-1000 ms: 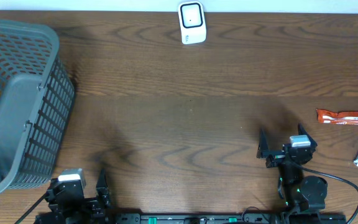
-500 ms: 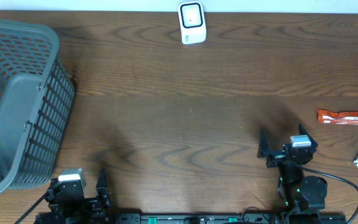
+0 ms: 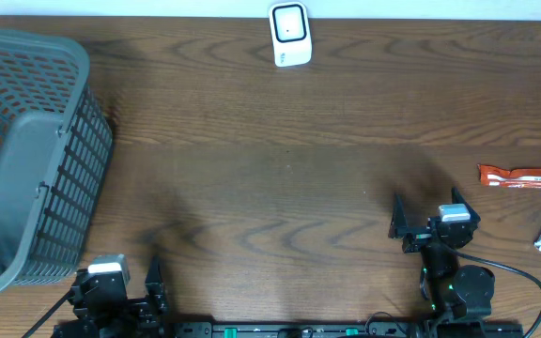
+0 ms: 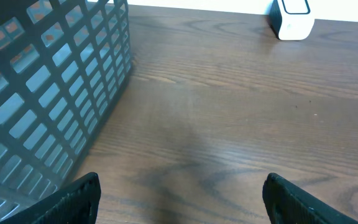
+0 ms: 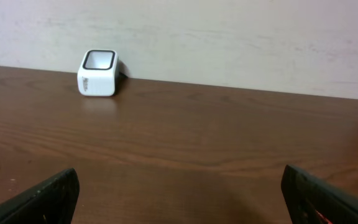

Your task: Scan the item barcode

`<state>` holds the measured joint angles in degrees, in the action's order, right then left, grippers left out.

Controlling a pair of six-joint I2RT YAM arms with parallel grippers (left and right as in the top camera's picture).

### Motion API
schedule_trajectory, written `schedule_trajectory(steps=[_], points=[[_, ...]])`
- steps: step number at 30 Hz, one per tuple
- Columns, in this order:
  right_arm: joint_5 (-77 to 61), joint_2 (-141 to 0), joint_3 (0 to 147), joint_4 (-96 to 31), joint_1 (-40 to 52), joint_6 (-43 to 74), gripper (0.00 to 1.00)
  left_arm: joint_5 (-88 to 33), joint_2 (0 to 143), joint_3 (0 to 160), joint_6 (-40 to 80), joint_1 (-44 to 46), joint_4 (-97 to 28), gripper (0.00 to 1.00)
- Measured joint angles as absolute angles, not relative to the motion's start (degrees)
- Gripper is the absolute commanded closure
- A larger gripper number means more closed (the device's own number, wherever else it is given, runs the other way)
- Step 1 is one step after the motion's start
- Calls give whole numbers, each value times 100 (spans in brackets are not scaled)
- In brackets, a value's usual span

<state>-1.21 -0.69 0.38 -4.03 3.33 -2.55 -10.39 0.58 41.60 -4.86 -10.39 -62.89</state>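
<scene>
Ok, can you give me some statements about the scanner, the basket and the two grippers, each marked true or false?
1. The white scanner stands near the far edge of the table. True.
2. The grey basket is on the robot's right side. False: it is on the left.
3. The right gripper holds the orange packet. False: it is open and empty; the packet lies at the right edge of the table.
4. The left gripper is open and empty. True.
</scene>
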Motion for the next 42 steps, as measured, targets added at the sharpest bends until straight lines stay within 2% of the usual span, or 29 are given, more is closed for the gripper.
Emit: schedule_trajectory(steps=[6, 11, 20, 25, 42], points=[[-119, -69, 38, -401, 333, -255, 1, -1162, 58, 4152, -489, -1037, -5937, 16], [-104, -69, 38, -401, 333, -255, 1, -1656, 54, 3411, -486, -913, -4010, 16], [-102, -69, 38, -405, 333, -255, 1, -2174, 62, 1380, -480, -353, -1319, 16], [-102, -69, 38, -403, 333, -255, 1, -2062, 62, 871, -491, -165, -740, 16], [-97, -69, 38, -403, 333, -255, 1, -838, 60, 167, -318, -62, -217, 16]])
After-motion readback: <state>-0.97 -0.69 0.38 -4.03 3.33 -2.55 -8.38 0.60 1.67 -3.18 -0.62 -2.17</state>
